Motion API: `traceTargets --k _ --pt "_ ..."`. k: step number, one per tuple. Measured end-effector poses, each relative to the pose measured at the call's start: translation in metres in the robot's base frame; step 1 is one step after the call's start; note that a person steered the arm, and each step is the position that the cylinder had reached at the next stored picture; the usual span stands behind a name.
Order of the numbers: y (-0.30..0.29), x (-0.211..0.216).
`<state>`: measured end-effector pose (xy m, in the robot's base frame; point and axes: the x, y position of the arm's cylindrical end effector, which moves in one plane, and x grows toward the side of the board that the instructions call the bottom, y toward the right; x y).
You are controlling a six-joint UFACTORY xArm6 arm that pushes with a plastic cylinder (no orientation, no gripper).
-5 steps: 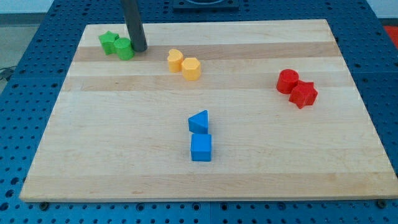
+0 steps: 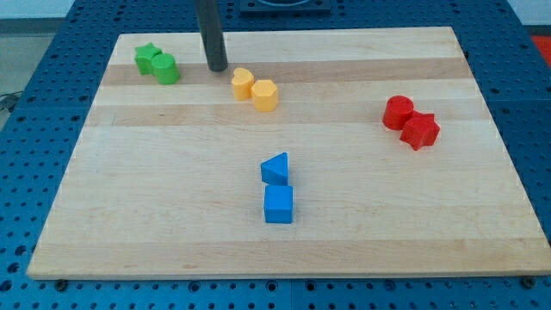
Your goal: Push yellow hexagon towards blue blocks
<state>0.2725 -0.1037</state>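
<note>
The yellow hexagon (image 2: 265, 95) sits on the wooden board, touching a second yellow block (image 2: 243, 82) on its upper left. The blue triangle (image 2: 275, 168) and the blue cube (image 2: 278, 205) stand together below, near the board's middle. My tip (image 2: 218, 68) rests on the board just left of and slightly above the rounded yellow block, with a small gap, and to the right of the green blocks.
A green star (image 2: 147, 58) and a green cylinder (image 2: 166, 68) sit at the view's upper left. A red cylinder (image 2: 399, 113) and a red star (image 2: 420, 130) sit at the right. The board's top edge (image 2: 293, 31) is close behind my tip.
My tip has moved right, away from the green cylinder and towards the yellow blocks. The green blocks have shifted slightly left. The other blocks have not moved.
</note>
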Motion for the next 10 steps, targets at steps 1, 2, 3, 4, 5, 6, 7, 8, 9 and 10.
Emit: traceTargets --k 1,2,3,4,5,6,7,8,9,10 --pt "0.039 -0.004" --pt "0.065 0.001" --pt "0.062 0.004" --pt "0.054 0.013" --pt "0.051 0.032" --pt "0.062 0.060" --pt "0.075 0.094" --pt "0.094 0.121" --pt "0.111 0.139" --pt "0.102 0.124"
